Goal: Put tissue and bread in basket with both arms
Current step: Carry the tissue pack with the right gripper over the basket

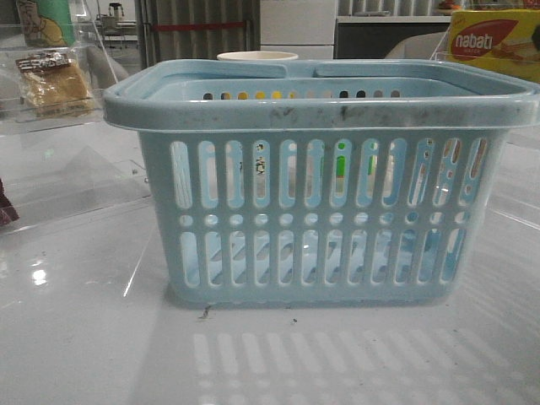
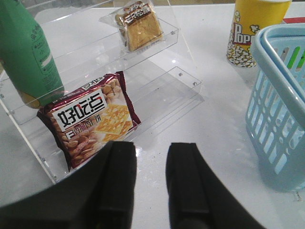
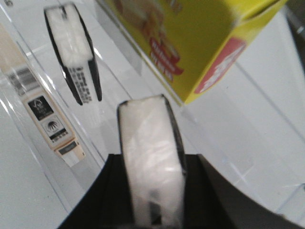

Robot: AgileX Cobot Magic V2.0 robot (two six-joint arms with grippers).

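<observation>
The light blue basket [image 1: 321, 202] stands mid-table; its corner shows in the left wrist view [image 2: 281, 105]. The bread [image 2: 138, 26], golden-brown in a clear wrapper, lies on the upper step of a clear acrylic shelf; it also shows in the front view [image 1: 55, 84]. My left gripper [image 2: 151, 152] is open and empty, low over the table in front of that shelf. My right gripper [image 3: 152, 164] is shut on a tissue pack [image 3: 150, 157], white with black edges, held on edge. A second tissue pack [image 3: 74, 57] stands on the clear shelf beyond. Neither gripper shows in the front view.
A green bottle [image 2: 28, 52] and a maroon biscuit pack [image 2: 90, 119] sit on the left shelf. A yellow popcorn cup [image 2: 250, 28] stands behind the basket. The yellow nabati box [image 3: 190, 38] and a beige box [image 3: 47, 119] sit on the right shelf.
</observation>
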